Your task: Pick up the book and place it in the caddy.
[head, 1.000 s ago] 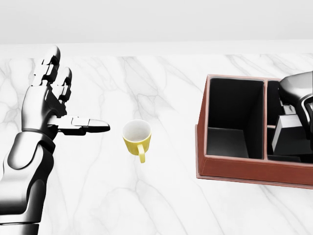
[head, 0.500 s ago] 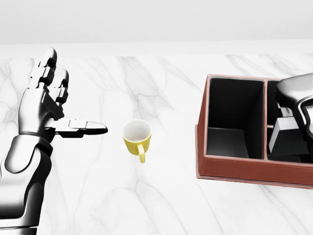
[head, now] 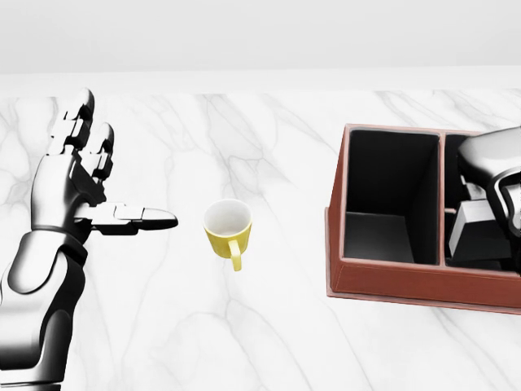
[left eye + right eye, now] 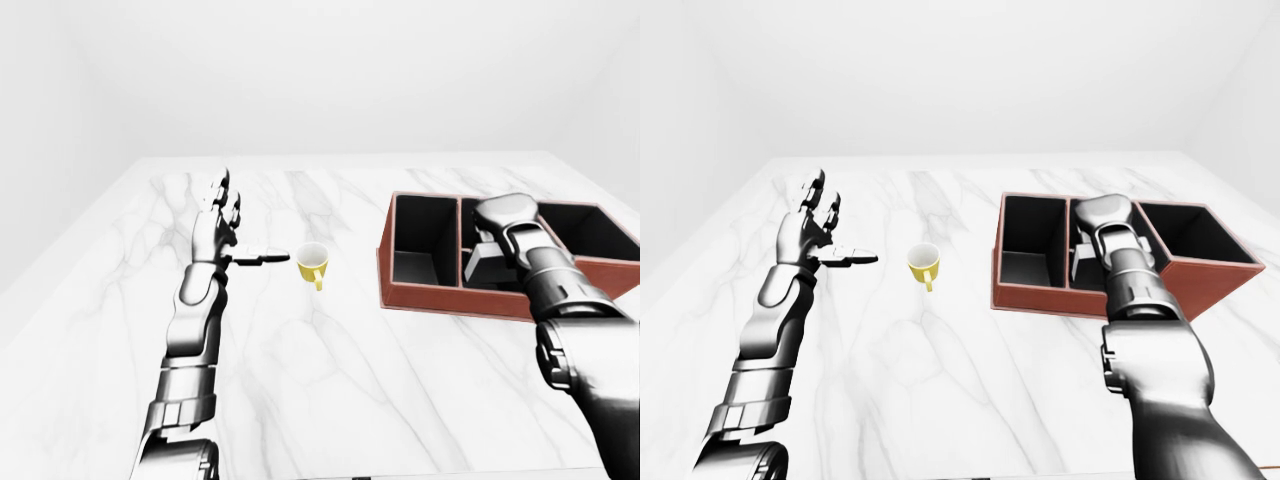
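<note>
The brown caddy (image 3: 407, 281) with three black-lined compartments stands on the right of the table. A grey book (image 3: 476, 232) leans inside its middle compartment. My right hand (image 3: 498, 195) hangs over that compartment, just above and to the right of the book. The back of the hand hides its fingers, so contact with the book is unclear. My left hand (image 3: 114, 171) is raised over the left side of the table, open and holding nothing, its thumb pointing right.
A yellow mug (image 3: 227, 226) stands upright on the white marble table (image 3: 269, 326) between my left hand and the caddy, handle toward the bottom of the head view. The caddy's left compartment (image 3: 383, 204) and right compartment (image 4: 1185, 235) hold nothing.
My right hand has shifted slightly left over the middle compartment, and the book has moved a little with it. My left hand has drifted slightly left and down.
</note>
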